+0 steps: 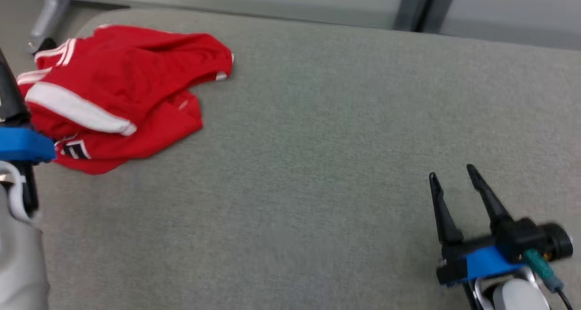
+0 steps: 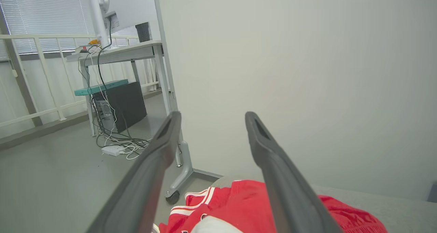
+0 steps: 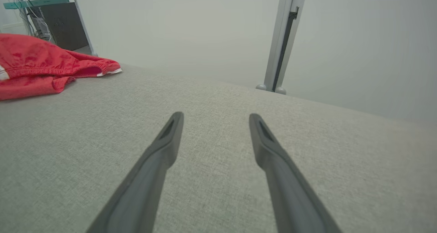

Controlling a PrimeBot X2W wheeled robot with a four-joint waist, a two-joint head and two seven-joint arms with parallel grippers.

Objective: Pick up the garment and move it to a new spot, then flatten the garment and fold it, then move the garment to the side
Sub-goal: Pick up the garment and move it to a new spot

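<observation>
The garment (image 1: 122,92) lies crumpled at the far left corner of the surface (image 1: 317,164); the left gripper (image 2: 212,117) hovers at its edge, jaws open and empty, apparently positioned for pickup; the right gripper (image 1: 451,171), jaws open, stands well apart.

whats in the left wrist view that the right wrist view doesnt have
Left wrist view: the left gripper, open, plus window blinds, a white railing and a monitor. Right wrist view: the right gripper, open, over a broad stretch of gray table, and an upright post. Both: the red garment, the dark computer case and the pale wall.
</observation>
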